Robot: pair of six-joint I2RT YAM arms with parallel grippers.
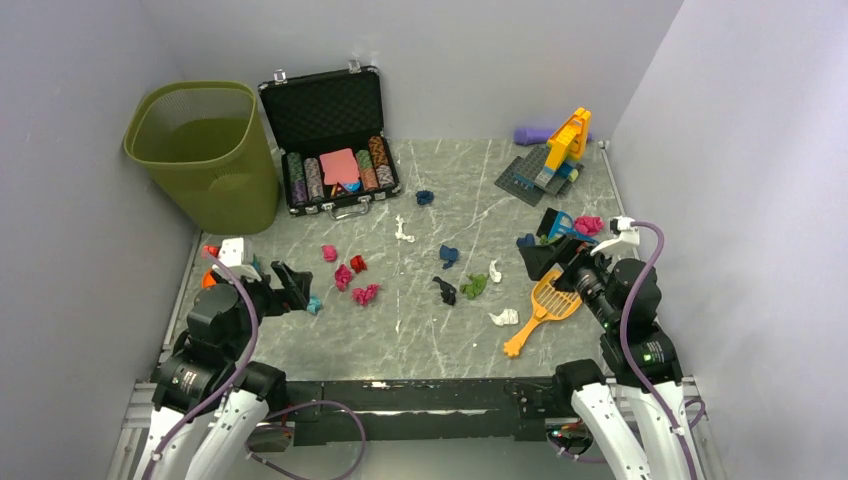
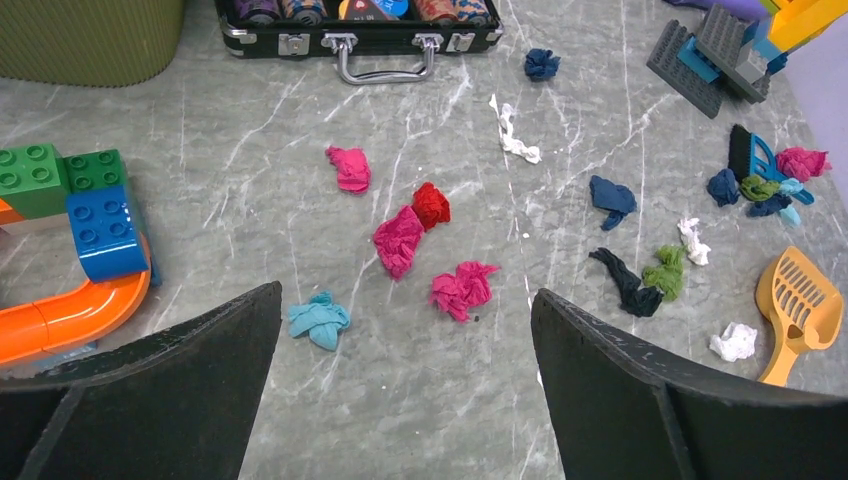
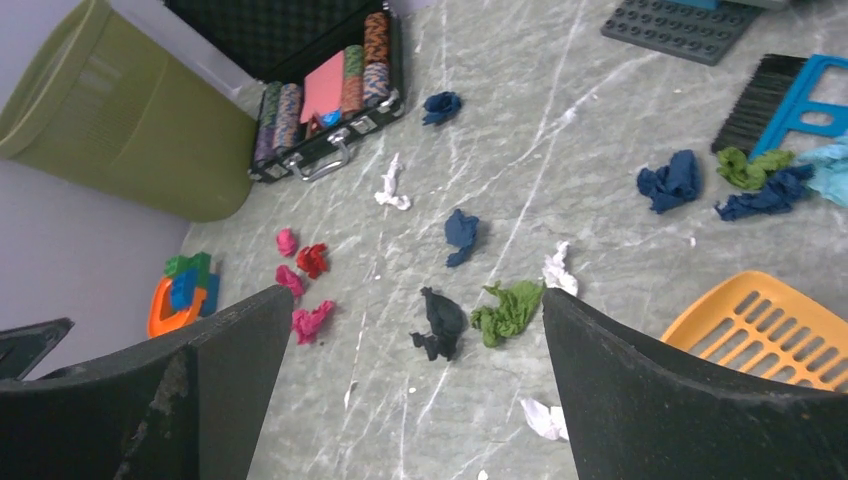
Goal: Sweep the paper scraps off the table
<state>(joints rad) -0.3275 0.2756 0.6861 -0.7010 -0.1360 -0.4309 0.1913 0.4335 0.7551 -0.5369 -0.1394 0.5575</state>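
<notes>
Paper scraps [image 1: 365, 294] strewn across worktop [image 1: 450, 335].
Left hand [image 2: 405, 297] and right hand [image 3: 416, 295] both spread apart, empty; orange scoop [image 1: 545, 300] beside right.

Left arm [image 1: 215, 340] rises from its base at the near left, elbow folded, wrist pitched forward and angled in toward the middle. The left gripper [image 1: 292, 287] [image 2: 405, 295] hovers well above the table with jaws spread wide, its black fingers [image 2: 180, 380] at either side of the wrist view. Right arm [image 1: 632, 320] stands likewise at the near right, wrist turned inward to the left, with the right gripper [image 1: 556, 262] [image 3: 416, 292] also gaping wide, well apart from the left one.
</notes>
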